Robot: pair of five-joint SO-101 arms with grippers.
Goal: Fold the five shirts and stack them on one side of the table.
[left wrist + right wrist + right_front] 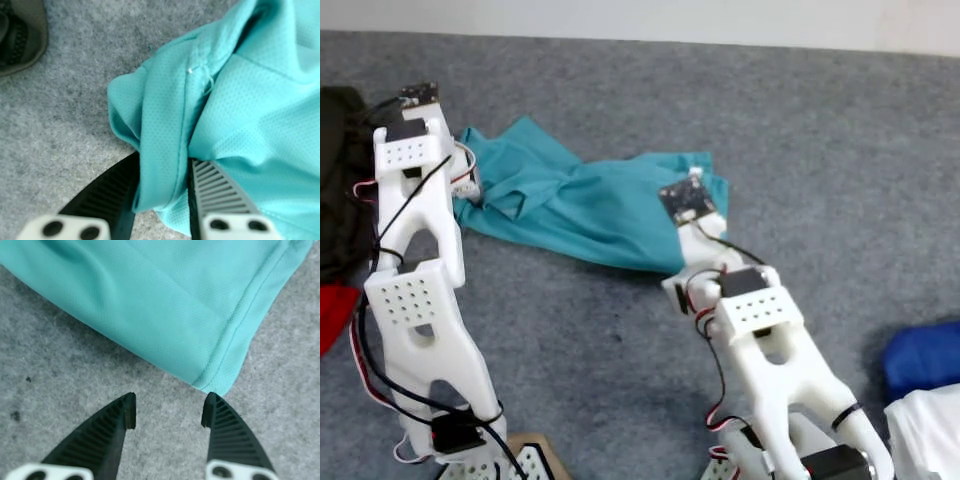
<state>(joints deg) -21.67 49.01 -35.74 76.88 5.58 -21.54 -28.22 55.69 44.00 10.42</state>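
A teal shirt [585, 205] lies crumpled on the grey carpeted table, stretched between the two arms. My left gripper [162, 175] is part open around a bunched edge of the teal shirt [240, 100] at its left end; the fabric runs down between the two black fingers [212, 187]. In the high view that arm [415, 150] stands at the shirt's left side. My right gripper [167, 407] is open just off a hemmed corner of the teal shirt [150, 305], with bare carpet between its fingertips. The right arm [695, 215] sits at the shirt's right end.
A dark garment [340, 180] and a red one [332, 310] lie at the left edge. A blue shirt [920, 355] and a white one [925, 430] lie at the right edge. A dark object [20, 30] shows beyond the left gripper.
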